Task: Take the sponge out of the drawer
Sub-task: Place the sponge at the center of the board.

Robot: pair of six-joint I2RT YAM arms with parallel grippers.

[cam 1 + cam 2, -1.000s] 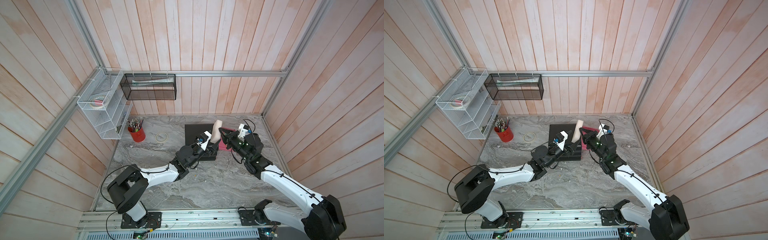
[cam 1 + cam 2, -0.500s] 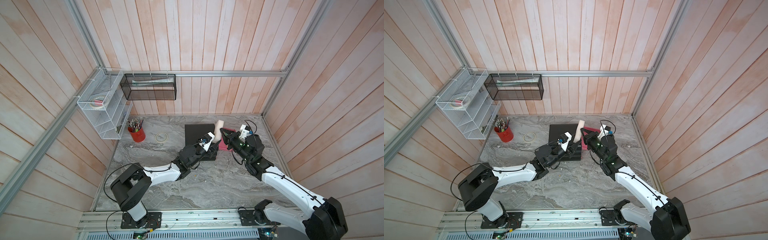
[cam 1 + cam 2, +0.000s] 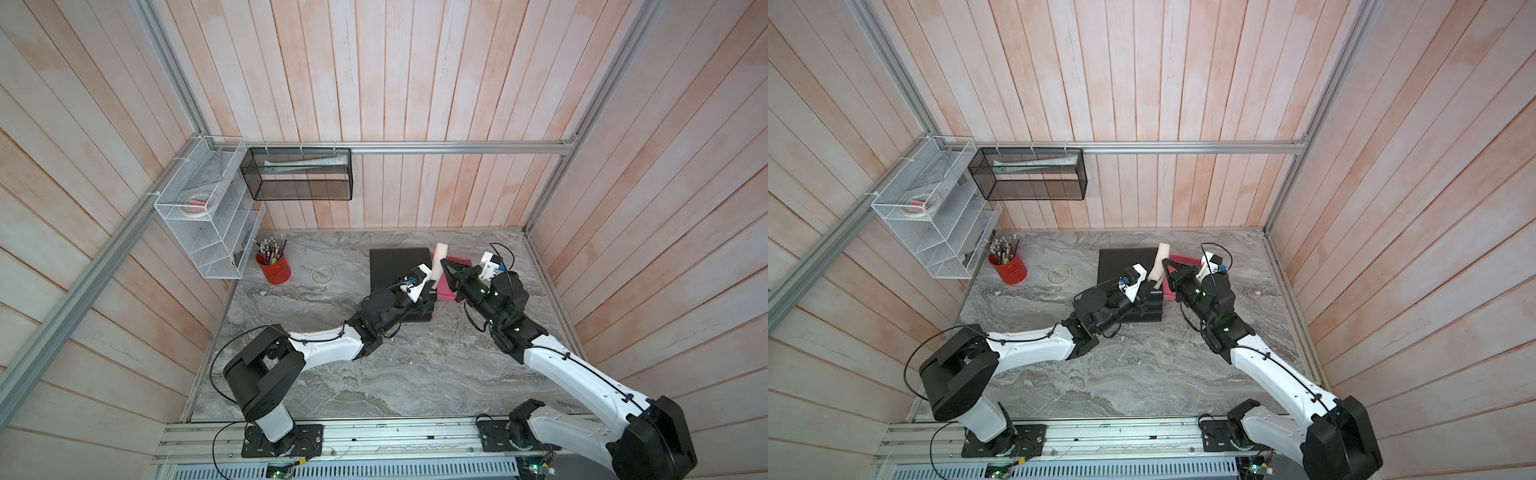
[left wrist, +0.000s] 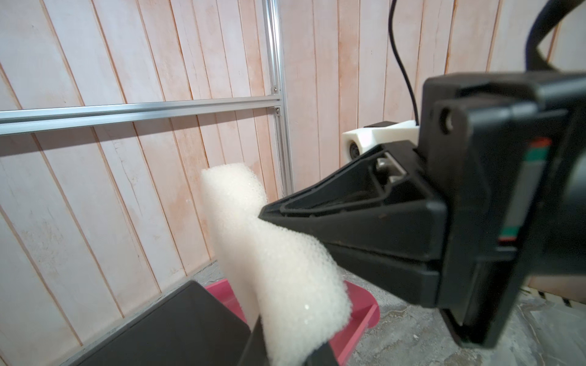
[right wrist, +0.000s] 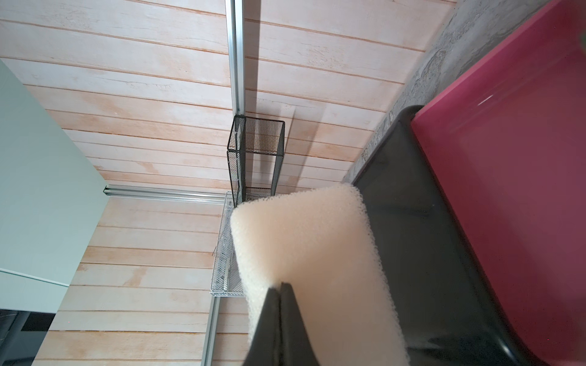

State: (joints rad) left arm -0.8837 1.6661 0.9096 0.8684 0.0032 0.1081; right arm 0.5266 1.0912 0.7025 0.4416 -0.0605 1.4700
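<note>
Marble desk (image 3: 415,374) carries a black drawer cabinet (image 3: 395,262). Its pink drawer (image 3: 462,262) is pulled open below the right hand (image 4: 264,218).

We find the sponge (image 4: 279,279) upright and clear of the drawer, rising above the left hand (image 3: 429,291) and just in front of the right hand.

- **Left hand:** clamped on the sponge's lower end.
- **Right hand:** pinched together on its middle edge, where the foam dents.

We judge it very light, soft, grippy and not fragile. It squashes readily and may twist. We would hold it across the flat faces, well in from the edge.
</note>
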